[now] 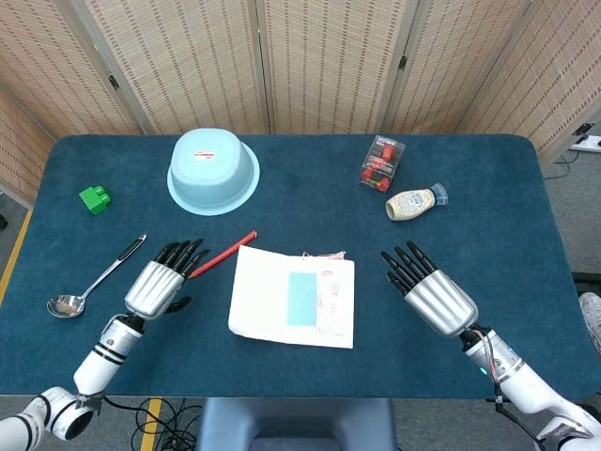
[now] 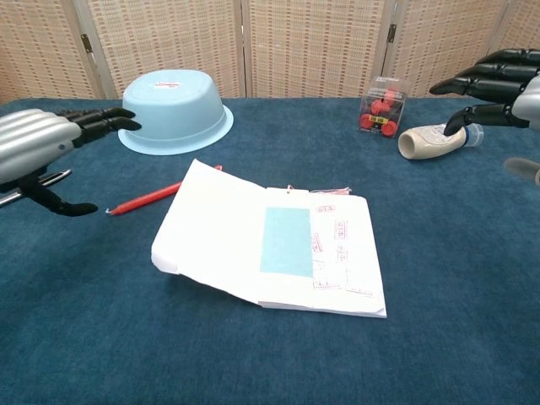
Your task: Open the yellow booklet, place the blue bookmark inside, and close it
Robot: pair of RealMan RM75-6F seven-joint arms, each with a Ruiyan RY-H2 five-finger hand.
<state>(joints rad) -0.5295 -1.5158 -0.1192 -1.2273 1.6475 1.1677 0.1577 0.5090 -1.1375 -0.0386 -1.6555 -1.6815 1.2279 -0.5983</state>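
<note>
From the head view, middle of the blue table [image 1: 488, 216], the booklet [image 1: 293, 297] is lying open with white pages up, and one blue bookmark [image 1: 301, 299] sits flat on the page, a bit right of center. Can't see any yellow from here, just white paper with some red print on the right side.

Containers: one light blue bowl [image 1: 213, 171] flipped upside down near the back, so whatever's under it (if anything) I can't tell. One small clear box [image 1: 382, 162] with red stuff inside, back right. One squeeze bottle [image 1: 414, 202] on its side right beside that box.

Loose bits, one of each: green block [image 1: 94, 198] far left, spoon [image 1: 95, 279] on the left, red pen [image 1: 222, 254] between the bowl and the booklet's top-left corner.

Left hand [image 1: 161, 284] hovers just left of the booklet, fingers spread, holding nothing, fingertips near the pen. Right hand [image 1: 431, 290] is off to the right of the booklet, fingers also spread and empty.

Chest view, same stuff: booklet [image 2: 268, 243] open, left page lifted off the table a little, bookmark [image 2: 287, 240] on the page. Bowl [image 2: 175, 110] still dome-up, box [image 2: 382, 109] and bottle [image 2: 437, 139] at the right. Pen [image 2: 153, 197] touches the booklet's back-left corner. Left hand [image 2: 44, 150] at the left edge, right hand [image 2: 499, 89] at the top right, both open-fingered and gripping nothing.
</note>
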